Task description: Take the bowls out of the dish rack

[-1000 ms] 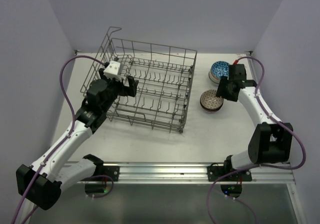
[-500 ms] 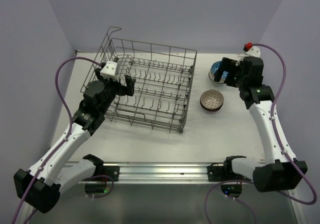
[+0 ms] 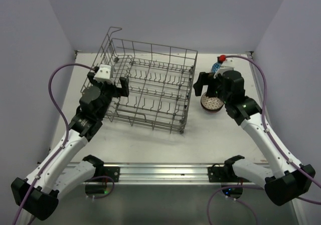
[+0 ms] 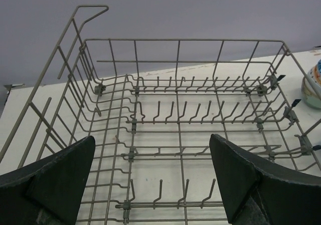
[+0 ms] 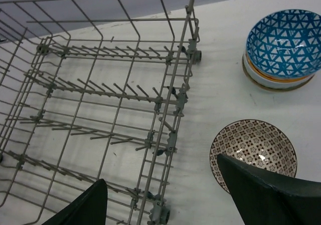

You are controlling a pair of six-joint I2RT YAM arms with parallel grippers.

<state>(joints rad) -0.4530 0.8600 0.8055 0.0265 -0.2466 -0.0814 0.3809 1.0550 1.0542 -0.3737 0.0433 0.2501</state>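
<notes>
- The left gripper point(image 4: 151, 145) hovers over the rack's point(image 3: 150, 92) left side, fingers wide apart, holding nothing.
- The rack sits mid-table point(image 3: 150, 145), with only bare tines showing inside.
- The right gripper point(image 5: 160, 170) hangs by the rack's right edge, spread wide, holding nothing.
- A brown bowl point(image 5: 253, 147) and a blue bowl stack point(image 5: 286, 42) stand on the table right of the rack, apart from each other.

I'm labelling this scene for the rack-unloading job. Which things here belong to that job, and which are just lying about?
Belong to the job: dish rack, empty; blue-patterned bowl; brown-patterned bowl, both outside the rack.
Not part of it: purple cables; metal rail, both rig fittings.
</notes>
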